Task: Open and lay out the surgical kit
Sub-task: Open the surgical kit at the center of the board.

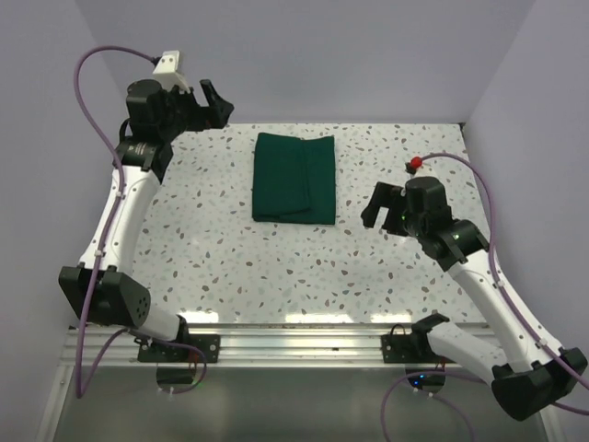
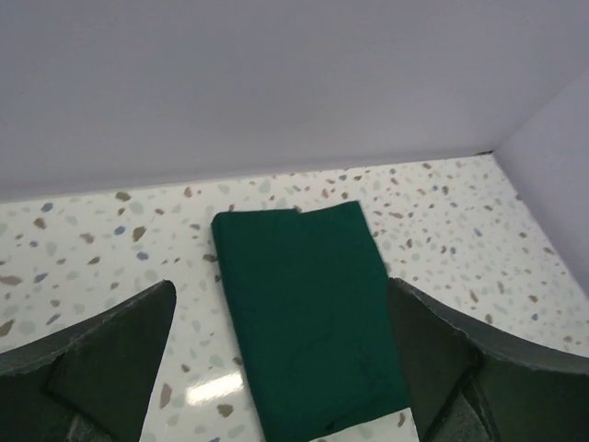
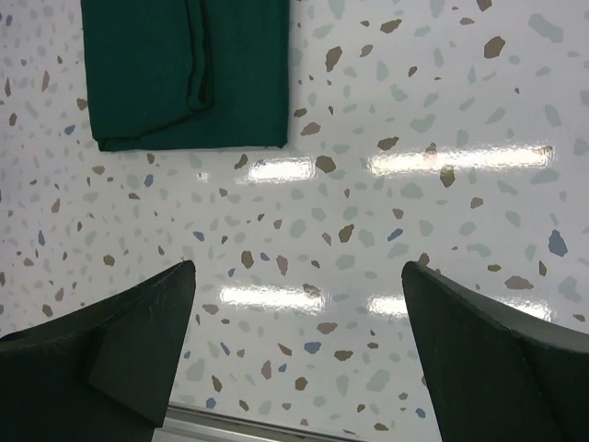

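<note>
Right gripper (image 3: 299, 276), spread and empty, has the folded green wrap (image 3: 184, 64) ahead-left; left gripper (image 2: 281, 287), also spread, looks along its length.

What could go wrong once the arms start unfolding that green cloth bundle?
The green wrap is folded shut, hiding any contents; lifting a flap fast could spill them. It lies flat on the table in stacked layers, so the right gripper or left gripper may pinch several layers and drag the bundle.
</note>
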Robot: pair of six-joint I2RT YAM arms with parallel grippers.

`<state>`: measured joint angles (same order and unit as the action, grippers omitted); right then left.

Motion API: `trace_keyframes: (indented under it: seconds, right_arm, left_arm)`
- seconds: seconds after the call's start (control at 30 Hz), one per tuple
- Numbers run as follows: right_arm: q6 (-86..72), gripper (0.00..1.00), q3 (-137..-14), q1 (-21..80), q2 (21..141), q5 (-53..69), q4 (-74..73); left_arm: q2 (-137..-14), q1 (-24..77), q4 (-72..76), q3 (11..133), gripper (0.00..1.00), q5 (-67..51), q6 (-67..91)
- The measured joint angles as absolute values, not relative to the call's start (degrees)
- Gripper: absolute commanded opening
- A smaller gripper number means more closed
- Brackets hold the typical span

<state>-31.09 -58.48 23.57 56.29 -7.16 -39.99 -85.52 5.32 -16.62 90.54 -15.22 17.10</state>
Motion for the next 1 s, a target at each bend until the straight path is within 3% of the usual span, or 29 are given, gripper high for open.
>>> trace_keyframes:
  seconds: [0.13,0.2,0.27,0.33,0.43,0.7,1.0]
  right_arm:
    - [-31.94,0.98,-57.56,23.57,53.45,-8.10,-40.25]
    - [-32.51,0.98,-56.60,23.57,52.25,-8.40,-40.93]
    - [-32.99,0.98,-55.94,23.57,51.29,-9.37,-42.15]
    - [-33.28,0.98,-55.22,23.57,50.15,-10.17,-43.18]
    - [-33.43,0.97,-54.61,23.59,48.73,-11.03,-44.66]
    - [-33.87,0.97,-53.54,23.62,47.94,-11.38,-48.27]
    - [-33.74,0.98,-53.30,23.62,45.28,-13.50,-51.72]
  left_arm:
    - [-83.70,6.04,-8.47,86.02,1.00,-22.81,22.04]
    - [-85.76,8.38,-9.15,86.78,1.00,-21.17,22.92]
    - [-89.82,13.45,-9.26,87.94,0.86,-16.25,22.39]
    - [-94.83,20.05,-12.45,90.00,0.65,-10.52,21.37]
    - [-104.01,27.97,-18.63,96.60,0.55,-3.07,19.68]
    - [-121.21,42.19,-31.59,107.44,0.57,17.23,14.48]
    - [-127.79,46.28,-36.77,112.40,0.60,27.03,11.90]
